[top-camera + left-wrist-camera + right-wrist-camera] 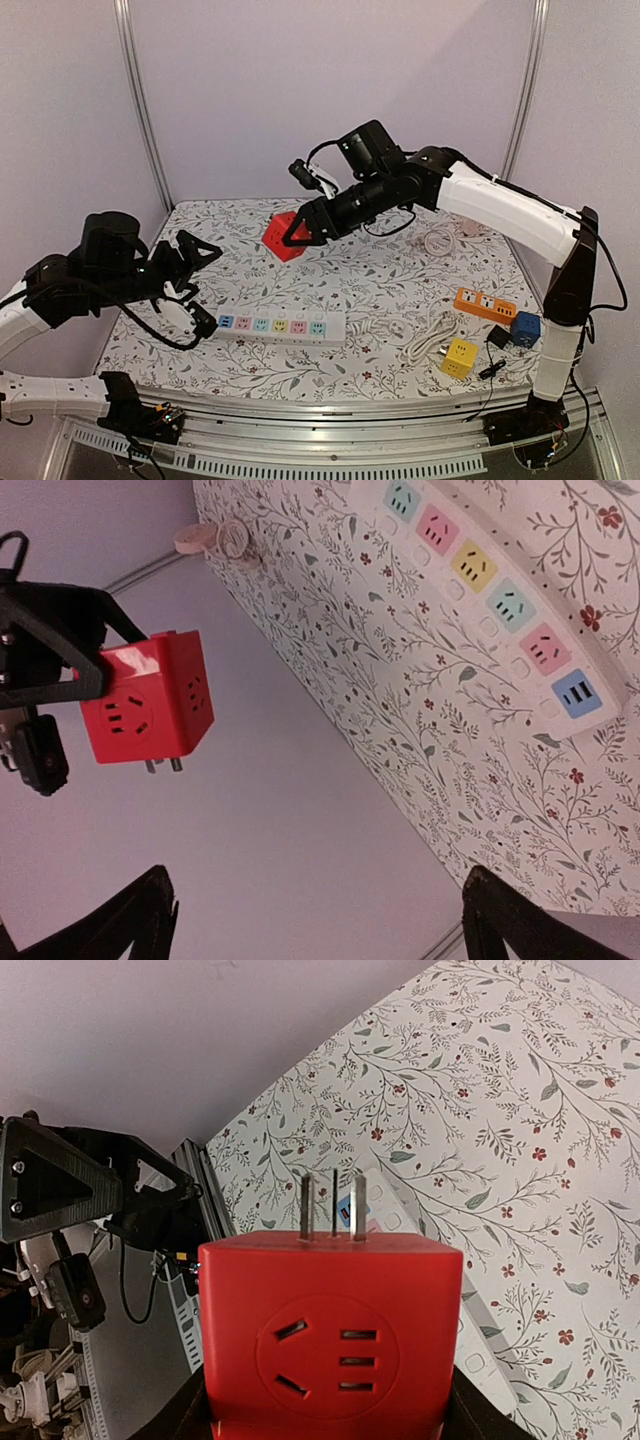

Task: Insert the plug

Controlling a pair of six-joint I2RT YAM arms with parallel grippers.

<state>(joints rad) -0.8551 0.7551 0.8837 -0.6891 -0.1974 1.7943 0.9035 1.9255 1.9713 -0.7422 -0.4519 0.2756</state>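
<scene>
My right pincer [302, 228] pinches the red plastic cube plug [282, 238] above the worktop's [390, 285] middle. My left pincer [200, 285] hangs spread by the white power strip's [280, 326] left end.

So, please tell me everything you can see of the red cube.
The red cube looks like glossy plastic, with rounded edges. Socket slots show on two faces; three metal prongs stick out of another. The right tool clamps it by two sides and holds it tilted in the air over the table. Nothing else touches it.
</scene>
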